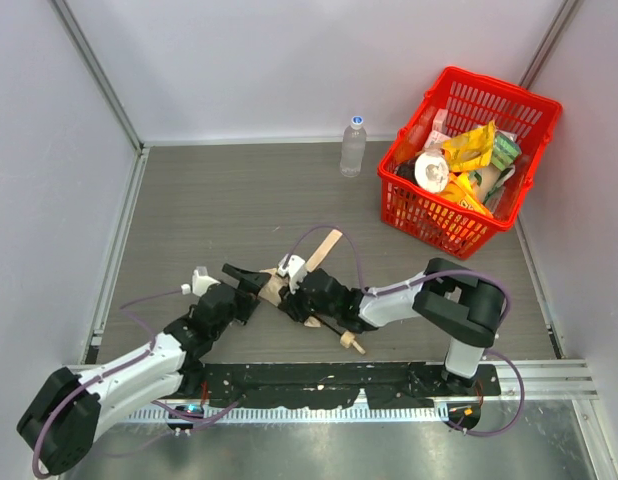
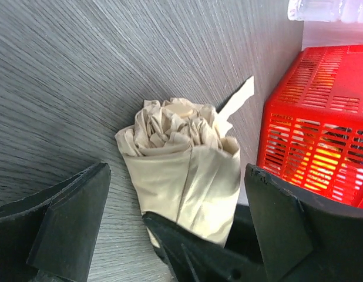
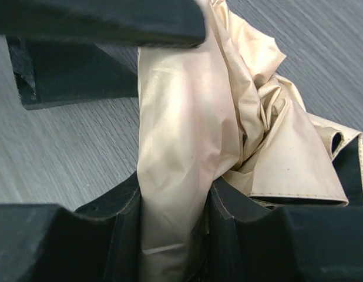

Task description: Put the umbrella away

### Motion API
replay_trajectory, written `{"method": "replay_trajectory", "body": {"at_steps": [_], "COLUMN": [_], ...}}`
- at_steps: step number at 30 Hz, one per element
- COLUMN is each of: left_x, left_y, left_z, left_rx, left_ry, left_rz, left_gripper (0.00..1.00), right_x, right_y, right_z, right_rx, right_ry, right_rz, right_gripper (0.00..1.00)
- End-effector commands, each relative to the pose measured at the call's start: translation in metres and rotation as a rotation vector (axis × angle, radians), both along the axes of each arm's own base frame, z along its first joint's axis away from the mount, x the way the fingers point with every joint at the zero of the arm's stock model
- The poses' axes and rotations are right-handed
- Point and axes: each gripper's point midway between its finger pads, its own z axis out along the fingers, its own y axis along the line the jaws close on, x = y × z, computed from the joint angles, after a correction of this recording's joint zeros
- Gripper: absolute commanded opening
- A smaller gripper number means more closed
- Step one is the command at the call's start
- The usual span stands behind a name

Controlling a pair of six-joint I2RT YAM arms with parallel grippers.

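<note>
Top external view: I see both arms stretched low over the table, elbows bent. The left gripper and right gripper meet nose to nose mid-table over the umbrella. It lies on the tabletop with its handle toward the arm bases. A red basket at the far right holds yellow packets and other goods. A water bottle stands near its left side.

Left wrist view: my left jaws stand spread wide on either side of the bundled cream fabric, not touching it.

Right wrist view: my right jaws pinch a fold of that fabric between them.
</note>
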Motion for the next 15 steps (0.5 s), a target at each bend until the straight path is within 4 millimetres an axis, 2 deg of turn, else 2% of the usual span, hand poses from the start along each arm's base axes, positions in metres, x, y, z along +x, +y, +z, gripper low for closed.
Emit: {"method": "replay_trajectory", "body": {"at_steps": [1, 4, 6, 7, 8, 12, 15], "left_x": [-0.001, -0.002, -0.004, -0.004, -0.005, -0.005, -0.002], "left_y": [0.007, 0.000, -0.005, -0.007, -0.007, -0.009, -0.007], "left_z": [0.006, 0.016, 0.018, 0.018, 0.017, 0.010, 0.000], "left_rx": [0.056, 0.073, 0.078, 0.080, 0.083, 0.076, 0.057], "left_ry": [-0.092, -0.155, -0.165, -0.166, -0.159, -0.111, -0.038], "left_rz": [-0.038, -0.103, -0.143, -0.152, -0.158, -0.152, -0.098], "left_gripper": [0.99, 1.00, 1.00, 1.00, 1.00, 1.00, 1.00], "right_x": [-0.056, -0.057, -0.062, -0.060, -0.058, -0.050, -0.048], "right_y": [-0.025, -0.022, -0.023, -0.020, -0.022, -0.022, -0.020], "right_z": [-0.055, -0.058, -0.064, -0.060, -0.065, -0.063, -0.062], "right_rx": [-0.080, -0.024, -0.005, 0.039, 0.055, 0.150, 0.204], "right_ry": [0.488, 0.698, 0.857, 0.905, 0.966, 1.114, 1.163], "right_rz": [0.101, 0.066, 0.064, 0.082, 0.048, 0.002, 0.008], "right_gripper": [0.01, 0.01, 0.01, 0.01, 0.01, 0.01, 0.01]}}
